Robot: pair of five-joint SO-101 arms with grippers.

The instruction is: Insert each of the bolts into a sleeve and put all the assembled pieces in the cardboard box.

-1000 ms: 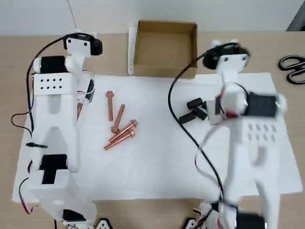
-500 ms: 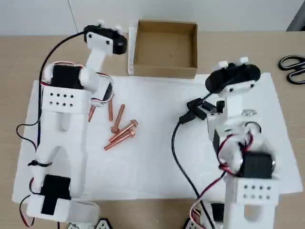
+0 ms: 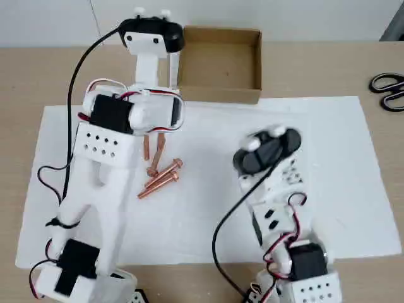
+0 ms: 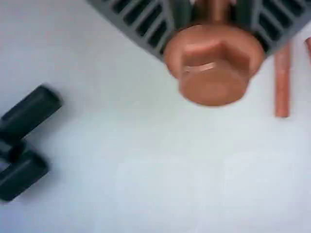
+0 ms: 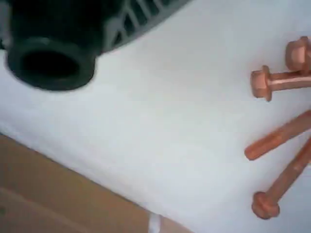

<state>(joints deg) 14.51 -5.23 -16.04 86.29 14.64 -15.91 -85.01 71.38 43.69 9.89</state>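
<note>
Left end effector (image 4: 214,13) clenched on a copper bolt (image 4: 214,68), hex head toward the wrist camera, held above the white sheet (image 3: 208,221). Right end effector (image 5: 73,22) grasping a black sleeve (image 5: 51,60), open bore facing its camera. Loose bolts (image 3: 161,175) clustered on the sheet, partly under the left arm. Spare sleeves (image 4: 29,111) lie on the sheet, apart from the bolts. Cardboard box (image 3: 221,93) sits on the bench (image 3: 38,76) at the sheet's far edge.
</note>
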